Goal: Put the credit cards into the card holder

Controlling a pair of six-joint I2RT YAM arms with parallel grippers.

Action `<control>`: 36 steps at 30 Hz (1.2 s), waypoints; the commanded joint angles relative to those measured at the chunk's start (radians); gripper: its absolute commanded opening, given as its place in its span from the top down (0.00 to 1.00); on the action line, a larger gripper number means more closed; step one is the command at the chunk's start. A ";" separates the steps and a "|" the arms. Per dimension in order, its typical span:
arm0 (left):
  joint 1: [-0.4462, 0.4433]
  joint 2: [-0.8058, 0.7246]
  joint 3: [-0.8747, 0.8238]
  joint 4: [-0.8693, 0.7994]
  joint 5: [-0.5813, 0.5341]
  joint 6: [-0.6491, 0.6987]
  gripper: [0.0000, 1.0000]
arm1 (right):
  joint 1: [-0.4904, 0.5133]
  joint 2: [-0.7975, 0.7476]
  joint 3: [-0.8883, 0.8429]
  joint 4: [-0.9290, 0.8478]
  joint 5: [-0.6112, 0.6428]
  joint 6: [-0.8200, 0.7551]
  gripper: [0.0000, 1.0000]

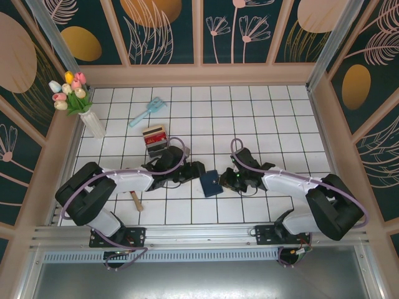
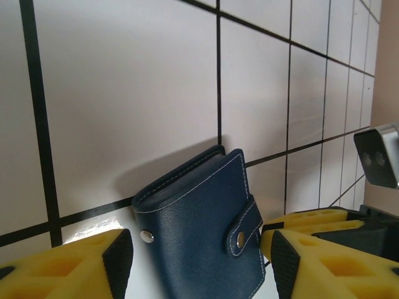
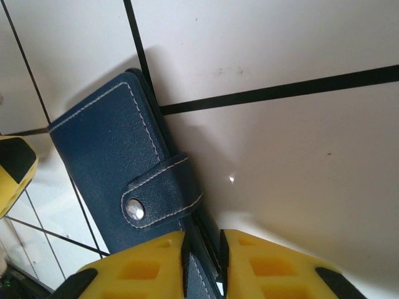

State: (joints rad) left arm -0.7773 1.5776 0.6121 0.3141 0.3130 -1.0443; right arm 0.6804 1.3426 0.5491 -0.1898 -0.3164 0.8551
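Rt wrist view: card holder [image 3: 106, 149] closed, snap tab [image 3: 159, 193] fastened, on the white tiled table [image 3: 299, 50]. The right gripper [image 3: 203, 252] was clamped on its near edge, pads [image 3: 149, 271] tight on either side. Lt wrist view gave the same face: left gripper [image 2: 199, 258] jaws apart, straddling the holder w/ a gap each side, no contact seen. Top view added the surroundings: holder front-centre between both grippers; credit cards [image 1: 154, 136], red and dark, grouped well behind, w/ the left arm [image 1: 124, 182] lying across the path between. Also a blue brush [image 1: 148, 113], vase of tulips [image 1: 93, 123] far left, and a wooden item [image 1: 136, 200] by the arm.
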 commanded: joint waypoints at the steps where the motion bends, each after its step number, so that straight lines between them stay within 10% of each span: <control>1: -0.016 0.041 0.029 0.029 -0.008 -0.034 0.39 | -0.005 0.024 0.025 -0.035 -0.017 -0.044 0.79; 13: -0.040 0.126 0.046 0.143 0.007 -0.069 0.69 | -0.004 0.064 0.010 -0.015 -0.018 -0.035 0.80; 23: -0.039 0.055 0.015 0.169 -0.032 -0.050 0.92 | 0.006 0.011 0.131 -0.213 0.252 -0.072 0.72; 36: -0.040 0.064 0.024 0.191 -0.018 -0.060 0.97 | 0.081 0.067 0.192 -0.112 0.175 -0.146 0.73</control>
State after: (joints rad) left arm -0.8112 1.6505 0.6369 0.4683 0.2878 -1.1023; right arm 0.7471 1.3808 0.7036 -0.3134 -0.1307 0.7444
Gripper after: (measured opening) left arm 0.123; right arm 0.267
